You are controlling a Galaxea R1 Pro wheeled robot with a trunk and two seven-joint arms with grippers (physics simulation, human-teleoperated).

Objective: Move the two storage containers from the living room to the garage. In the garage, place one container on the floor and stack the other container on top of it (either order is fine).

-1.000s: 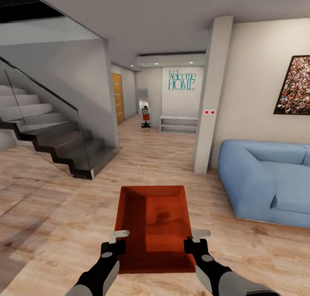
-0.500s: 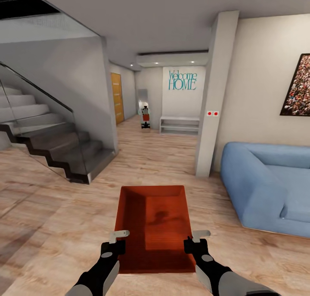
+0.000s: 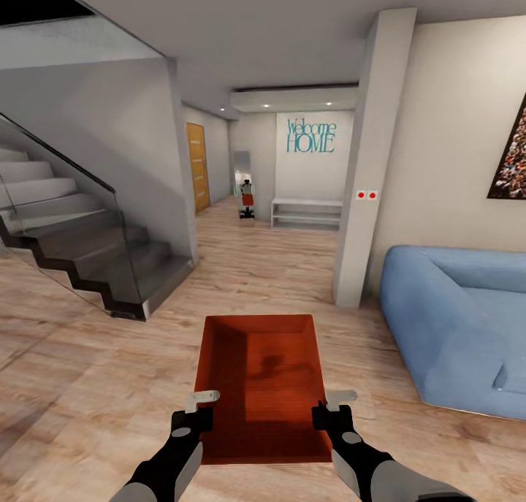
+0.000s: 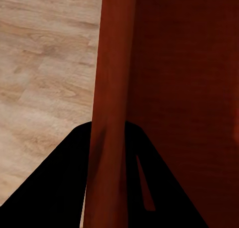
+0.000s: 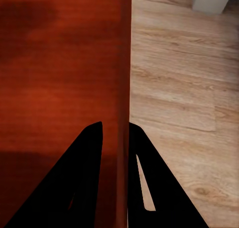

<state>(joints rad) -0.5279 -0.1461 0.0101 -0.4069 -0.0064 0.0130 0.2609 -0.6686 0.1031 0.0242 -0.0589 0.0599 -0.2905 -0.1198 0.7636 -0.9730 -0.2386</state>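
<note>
Head view first: one red-orange storage container (image 3: 261, 385) rides low in front of the robot, carried level between both arms above the light wood plank floor (image 3: 88, 385) of the living room, with the blue sofa (image 3: 460, 326) off to the right and the glass-railed staircase (image 3: 80, 246) to the left. Ahead, a hallway runs toward a wall reading "Welcome HOME" (image 3: 310, 135).

The left gripper (image 3: 196, 414) is clamped over the container's left wall, and the right gripper (image 3: 330, 413) is clamped over the right wall. From each wrist camera the dark fingers (image 4: 64, 188) straddle the thin wall (image 4: 109, 113), one inside and one outside; on the right the fingers (image 5: 79, 183) do the same on their wall (image 5: 124, 88).

That box looks light and stiff, lidless with thin straight sides, so pinching the walls near the closer end seems a fair hold, though a thin wall could slip or flex if the arms drift apart. How deep the fingers bite is hard to judge from here.
</note>
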